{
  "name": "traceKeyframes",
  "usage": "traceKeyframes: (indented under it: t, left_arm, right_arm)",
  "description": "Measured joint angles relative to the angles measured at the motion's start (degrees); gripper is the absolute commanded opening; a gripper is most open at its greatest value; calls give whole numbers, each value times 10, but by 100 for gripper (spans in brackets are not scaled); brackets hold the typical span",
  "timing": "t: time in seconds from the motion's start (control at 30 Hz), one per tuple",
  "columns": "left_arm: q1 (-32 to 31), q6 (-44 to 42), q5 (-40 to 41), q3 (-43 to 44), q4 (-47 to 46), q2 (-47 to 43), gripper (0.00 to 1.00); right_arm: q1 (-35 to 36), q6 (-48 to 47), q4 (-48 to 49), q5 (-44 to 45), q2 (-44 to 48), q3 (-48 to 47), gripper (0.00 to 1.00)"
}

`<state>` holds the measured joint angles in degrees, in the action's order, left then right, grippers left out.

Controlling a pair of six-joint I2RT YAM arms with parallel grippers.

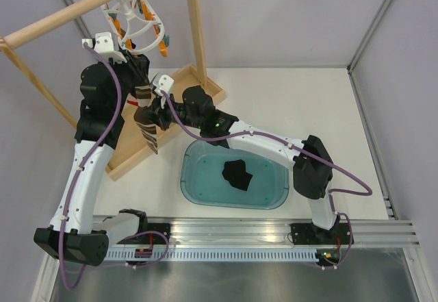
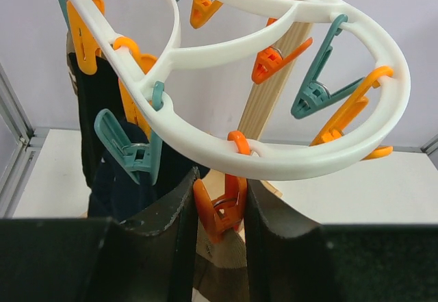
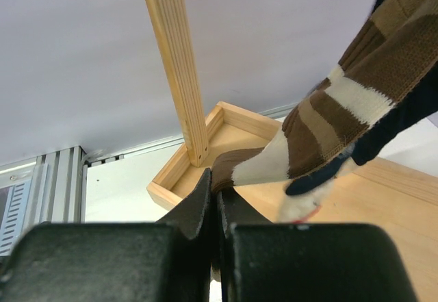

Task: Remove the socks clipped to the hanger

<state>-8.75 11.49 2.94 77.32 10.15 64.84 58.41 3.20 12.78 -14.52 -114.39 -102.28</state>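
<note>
The white oval hanger (image 1: 137,20) hangs from the wooden pole, with orange and teal clips; it fills the top of the left wrist view (image 2: 287,159). My left gripper (image 1: 135,64) is shut on an orange clip (image 2: 222,209), one finger on each side. That clip holds a brown-tan-white striped sock (image 2: 229,264). My right gripper (image 1: 153,114) is shut on the middle of this striped sock (image 1: 147,134), seen stretched up and to the right in the right wrist view (image 3: 328,131). Dark socks (image 2: 102,131) hang from clips on the left.
A teal basin (image 1: 195,179) sits in front of the rack with a black sock (image 1: 237,174) in it. The rack's wooden pole (image 1: 61,18), upright post (image 1: 195,21) and base tray (image 3: 205,153) stand close around both grippers.
</note>
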Motion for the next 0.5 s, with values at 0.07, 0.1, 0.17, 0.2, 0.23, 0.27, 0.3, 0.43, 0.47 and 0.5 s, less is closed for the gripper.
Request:
traceKeyframes:
  t: [0.07, 0.1, 0.17, 0.2, 0.23, 0.27, 0.3, 0.43, 0.47, 0.5]
  left_arm:
    - [-1, 0, 0, 0, 0, 0, 4]
    - [-2, 0, 0, 0, 0, 0, 3]
    - [-3, -1, 0, 0, 0, 0, 2]
    - [-3, -1, 1, 0, 0, 0, 2]
    - [-4, -1, 1, 0, 0, 0, 2]
    - [-4, -1, 1, 0, 0, 0, 2]
    - [-4, -2, 1, 0, 0, 0, 2]
    - [-4, -3, 1, 0, 0, 0, 2]
    - [-4, -4, 2, 0, 0, 0, 2]
    - [-4, -4, 2, 0, 0, 0, 2]
  right_arm:
    - [0, 0, 0, 0, 0, 0, 1]
    - [0, 0, 0, 0, 0, 0, 1]
    - [0, 0, 0, 0, 0, 0, 1]
    - [0, 0, 0, 0, 0, 0, 1]
    - [0, 0, 1, 0, 0, 1, 1]
    - [1, 0, 3, 0, 0, 3, 1]
    - [1, 1, 7, 0, 0, 7, 1]
    - [4, 1, 19, 7, 6, 52, 1]
    - [4, 1, 19, 11, 9, 67, 1]
    - [4, 1, 19, 14, 11, 79, 1]
